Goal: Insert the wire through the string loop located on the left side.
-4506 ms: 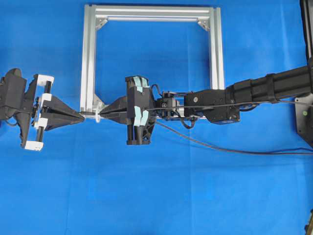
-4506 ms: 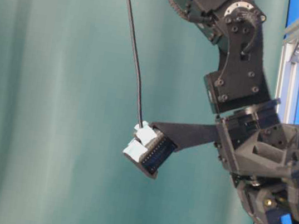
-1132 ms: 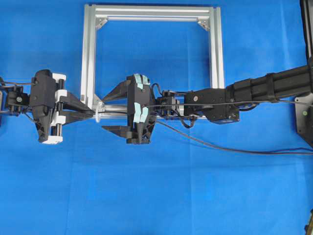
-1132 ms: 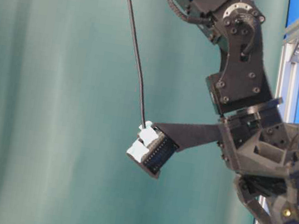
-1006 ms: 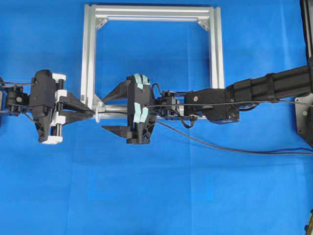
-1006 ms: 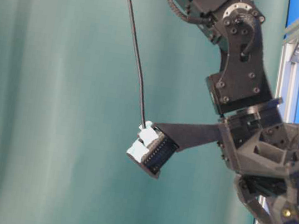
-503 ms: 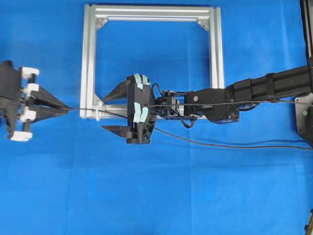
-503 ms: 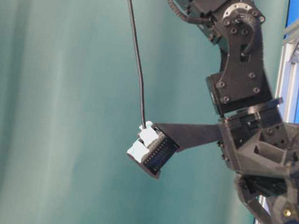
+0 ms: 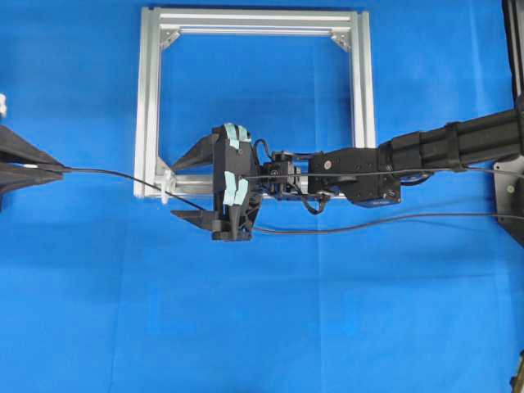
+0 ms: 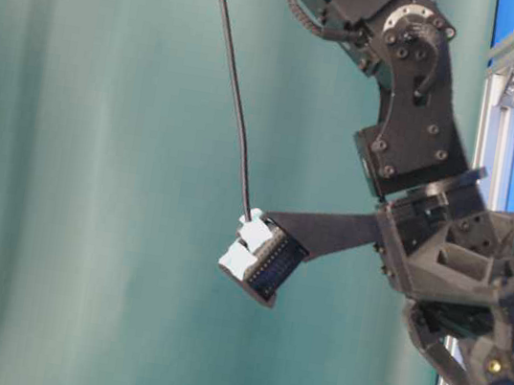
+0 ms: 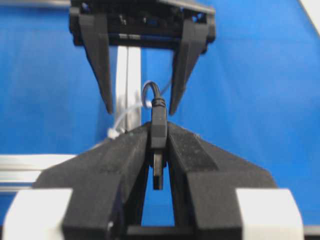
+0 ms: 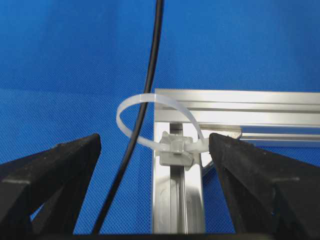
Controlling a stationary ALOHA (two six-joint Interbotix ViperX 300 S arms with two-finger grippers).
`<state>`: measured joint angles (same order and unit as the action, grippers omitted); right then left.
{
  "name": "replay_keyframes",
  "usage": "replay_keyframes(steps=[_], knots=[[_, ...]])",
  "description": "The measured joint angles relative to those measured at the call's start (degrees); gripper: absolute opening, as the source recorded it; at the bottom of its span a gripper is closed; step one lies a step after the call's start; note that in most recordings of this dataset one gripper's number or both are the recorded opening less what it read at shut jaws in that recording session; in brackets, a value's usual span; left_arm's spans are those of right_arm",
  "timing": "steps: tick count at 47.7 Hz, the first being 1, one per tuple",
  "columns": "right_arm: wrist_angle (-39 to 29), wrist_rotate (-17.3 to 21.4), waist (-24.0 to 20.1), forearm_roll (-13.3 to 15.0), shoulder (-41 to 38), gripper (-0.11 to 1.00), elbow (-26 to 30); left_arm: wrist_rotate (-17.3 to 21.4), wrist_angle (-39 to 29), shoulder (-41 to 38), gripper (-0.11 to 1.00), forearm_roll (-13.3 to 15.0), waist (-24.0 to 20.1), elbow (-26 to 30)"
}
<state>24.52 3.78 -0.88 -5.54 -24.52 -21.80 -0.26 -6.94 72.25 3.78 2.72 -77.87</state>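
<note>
The wire [image 9: 115, 173] is a thin black cable running from the far left, through the string loop [image 9: 166, 195], under the right gripper and off to the right. My left gripper [image 9: 51, 169] sits at the left edge, shut on the wire's plug [image 11: 158, 135], whose metal tip points back between the fingers. The right gripper [image 9: 173, 189] stands open astride the loop, holding nothing. In the right wrist view the wire [image 12: 153, 60] passes through the whitish loop [image 12: 172, 106], and the right gripper [image 12: 155, 141] flanks it.
The silver frame [image 9: 254, 20] lies on the blue mat, and the loop is tied to its lower left corner [image 12: 177, 200]. The right arm [image 9: 426, 151] stretches across from the right edge. The table-level view shows only the right arm's wrist [image 10: 412, 129].
My left gripper has drawn back to the left edge with the plug, pulling the wire through the loop. The wire's slack on the right has straightened. The right gripper stayed open and still.
</note>
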Motion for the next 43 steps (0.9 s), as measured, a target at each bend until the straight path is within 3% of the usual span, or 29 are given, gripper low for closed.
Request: replay_keyframes(steps=[7, 43], knots=[[0.09, 0.0, 0.0, -0.09, 0.0, 0.96, -0.09, -0.53, -5.27, 2.9, 0.07, -0.18, -2.55, 0.7], [0.26, 0.0, 0.0, -0.09, 0.0, 0.96, -0.09, -0.88, -3.87, 1.58, 0.09, -0.09, -0.79, 0.26]])
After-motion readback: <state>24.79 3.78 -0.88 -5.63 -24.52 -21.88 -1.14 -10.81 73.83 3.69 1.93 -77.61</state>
